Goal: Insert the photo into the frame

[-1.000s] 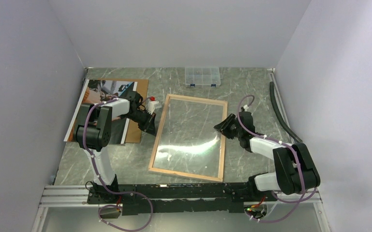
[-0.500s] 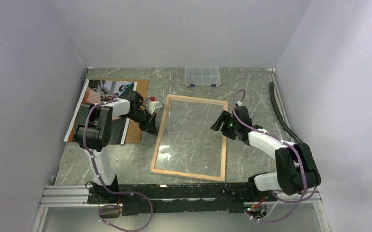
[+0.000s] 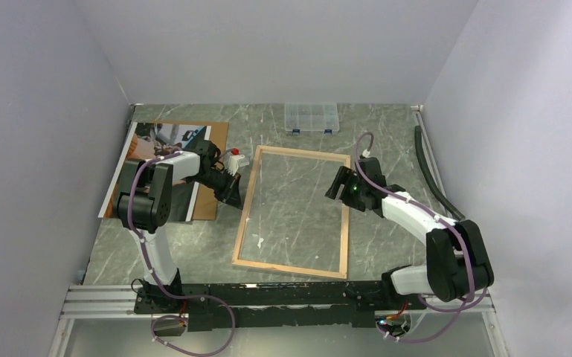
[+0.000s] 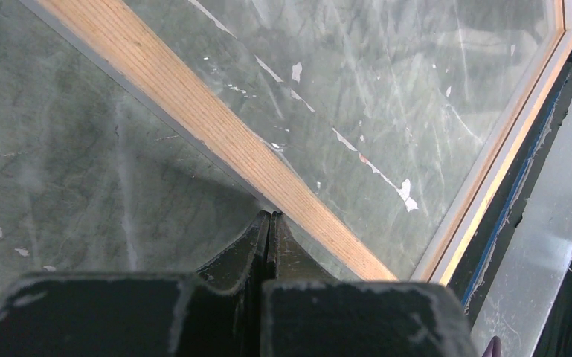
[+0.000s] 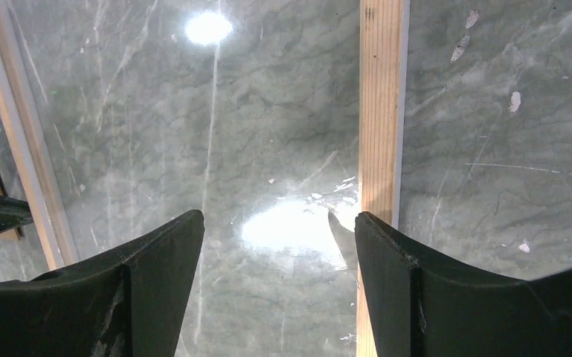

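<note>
The frame (image 3: 301, 152) lies flat in the middle of the table with its light wood back up and the marble showing through the pane. My left gripper (image 3: 233, 196) is shut and holds nothing; its tip (image 4: 269, 216) rests on the table against the frame's left rail (image 4: 216, 126). My right gripper (image 3: 337, 186) hovers open over the right rail (image 5: 381, 111), its jaws (image 5: 277, 219) wide apart and touching nothing. The photo (image 3: 152, 134) lies at the rear left on a brown backing board (image 3: 219, 134), partly hidden by the left arm.
A small clear compartment box (image 3: 311, 117) stands against the back wall. A black hose (image 3: 425, 167) runs along the right wall. White walls close in three sides, and the aluminium rail (image 3: 268, 294) with the arm bases lines the near edge.
My right gripper has opened and let go of the frame's right rail, then risen a little toward the back. The frame has settled flat. The left arm has not moved.
</note>
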Available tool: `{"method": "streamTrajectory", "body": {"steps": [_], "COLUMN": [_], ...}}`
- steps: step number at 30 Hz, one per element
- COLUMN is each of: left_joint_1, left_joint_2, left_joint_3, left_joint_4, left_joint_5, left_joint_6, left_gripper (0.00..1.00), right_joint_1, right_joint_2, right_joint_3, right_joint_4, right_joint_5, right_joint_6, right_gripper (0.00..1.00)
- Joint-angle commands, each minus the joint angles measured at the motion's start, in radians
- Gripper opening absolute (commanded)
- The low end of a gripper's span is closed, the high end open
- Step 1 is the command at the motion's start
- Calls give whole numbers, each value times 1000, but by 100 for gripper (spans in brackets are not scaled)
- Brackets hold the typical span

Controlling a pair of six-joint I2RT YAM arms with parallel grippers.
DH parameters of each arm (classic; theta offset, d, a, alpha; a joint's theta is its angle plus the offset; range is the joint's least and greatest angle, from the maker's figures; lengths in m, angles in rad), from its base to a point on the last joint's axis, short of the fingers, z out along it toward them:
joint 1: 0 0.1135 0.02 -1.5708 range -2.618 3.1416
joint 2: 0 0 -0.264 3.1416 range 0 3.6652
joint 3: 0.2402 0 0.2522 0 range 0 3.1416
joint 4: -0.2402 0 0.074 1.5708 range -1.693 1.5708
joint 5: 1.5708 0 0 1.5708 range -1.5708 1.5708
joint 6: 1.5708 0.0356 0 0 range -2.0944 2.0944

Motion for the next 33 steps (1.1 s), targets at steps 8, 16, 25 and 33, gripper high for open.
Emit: {"method": "streamTrajectory", "body": {"steps": [8, 16, 25, 33], "left_joint_1": [17, 21, 21, 21], "left_joint_2": [-17, -19, -8, -2], "left_joint_3": [23, 17, 17, 22], "left_joint_4": [-12, -7, 3, 2], "left_joint_5": [56, 55, 57, 58], "left_joint_6": [-8, -11, -16, -16], "left_gripper": [2, 3, 3, 3], "right_joint_1": [9, 10, 15, 60], "right_joint_2": [-20, 59, 133, 179], "right_joint_3": [94, 116, 112, 119], "right_joint_4": [-48, -37, -60, -98], "right_joint_5": [69, 83, 113, 182], "right_joint_6": [-48, -46, -39, -20], "right_gripper": [69, 61, 48, 37]}}
